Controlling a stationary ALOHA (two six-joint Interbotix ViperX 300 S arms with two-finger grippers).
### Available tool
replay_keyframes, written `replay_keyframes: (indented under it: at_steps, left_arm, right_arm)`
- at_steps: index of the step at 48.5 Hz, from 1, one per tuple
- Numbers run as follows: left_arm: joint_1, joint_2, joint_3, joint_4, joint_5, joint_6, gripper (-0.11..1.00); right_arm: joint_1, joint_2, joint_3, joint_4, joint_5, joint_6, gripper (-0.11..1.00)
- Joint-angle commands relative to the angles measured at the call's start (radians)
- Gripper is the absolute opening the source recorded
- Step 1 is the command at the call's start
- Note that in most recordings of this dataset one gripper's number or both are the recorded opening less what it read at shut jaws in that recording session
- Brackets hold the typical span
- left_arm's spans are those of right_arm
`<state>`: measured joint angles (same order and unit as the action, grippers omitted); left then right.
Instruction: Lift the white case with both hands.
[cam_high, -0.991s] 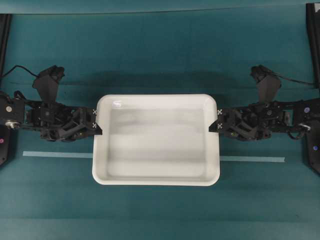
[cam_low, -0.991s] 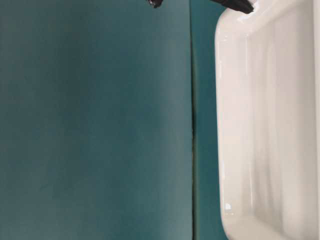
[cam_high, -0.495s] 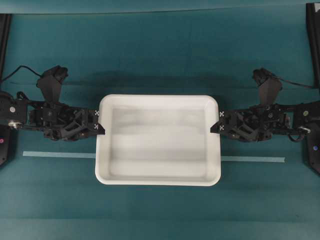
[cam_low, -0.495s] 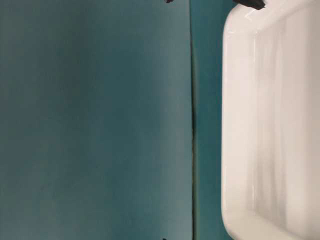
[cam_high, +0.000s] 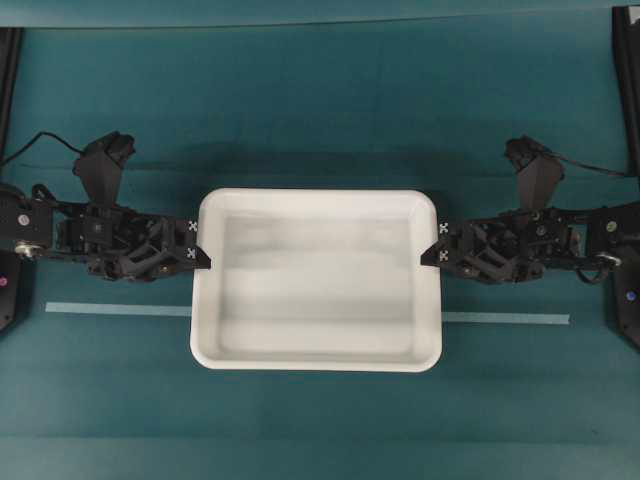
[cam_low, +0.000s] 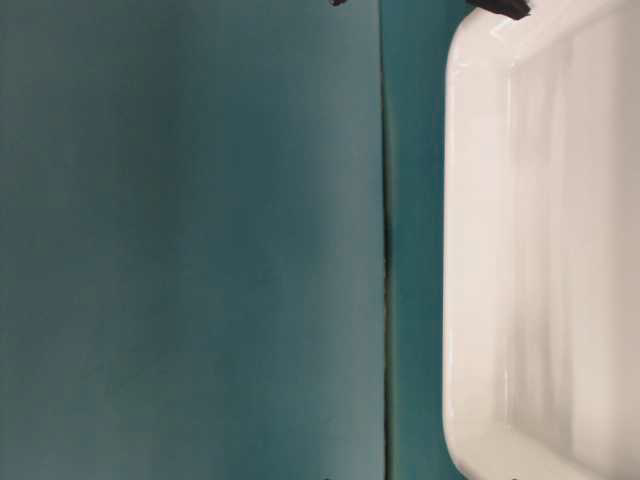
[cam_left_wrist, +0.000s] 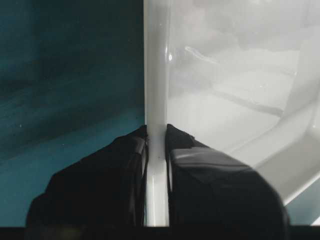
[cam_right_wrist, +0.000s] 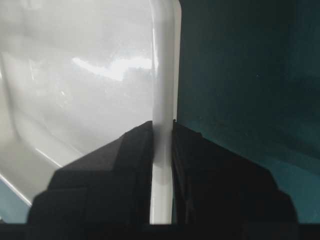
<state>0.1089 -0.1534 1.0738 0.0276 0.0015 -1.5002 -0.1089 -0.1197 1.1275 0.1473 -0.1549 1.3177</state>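
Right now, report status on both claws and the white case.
Left claw shut on the white case, left rim. Right claw shut on the right rim. Case level, empty. Nothing in the way.

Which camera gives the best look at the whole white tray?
The overhead view: the white tray shows complete, all four rounded corners. The table-level view catches only one end; each wrist view shows just a strip of rim pinched by its gripper.

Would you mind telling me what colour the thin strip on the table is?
The strip is pale blue; the overhead view shows it best.
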Motion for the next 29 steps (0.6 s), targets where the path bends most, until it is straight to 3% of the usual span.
replay_keyframes:
  at_steps: [1, 5, 12, 18, 25, 29]
  left_arm:
    - [0.021, 0.055, 0.049, 0.005, -0.002, 0.011, 0.05]
    - [0.021, 0.054, 0.048, 0.005, -0.029, 0.018, 0.05]
    - [0.021, 0.054, 0.043, 0.005, -0.054, 0.028, 0.12]
    - [0.021, 0.043, 0.037, 0.005, -0.054, 0.029, 0.43]
    - [0.021, 0.015, 0.031, 0.005, -0.057, 0.032, 0.85]
    - [0.021, 0.002, 0.028, 0.005, -0.055, 0.040, 0.98]
  right_arm:
    - [-0.008, 0.046, 0.046, -0.002, 0.014, 0.002, 0.10]
    - [-0.009, 0.041, 0.034, -0.003, 0.017, 0.002, 0.19]
    - [-0.008, 0.026, 0.014, -0.003, 0.023, 0.002, 0.56]
    - [-0.006, 0.005, 0.008, -0.008, 0.032, -0.002, 0.83]
    - [-0.008, -0.011, 0.002, -0.012, 0.037, -0.002, 0.84]
    - [-0.008, -0.020, -0.003, -0.012, 0.038, -0.002, 0.84]
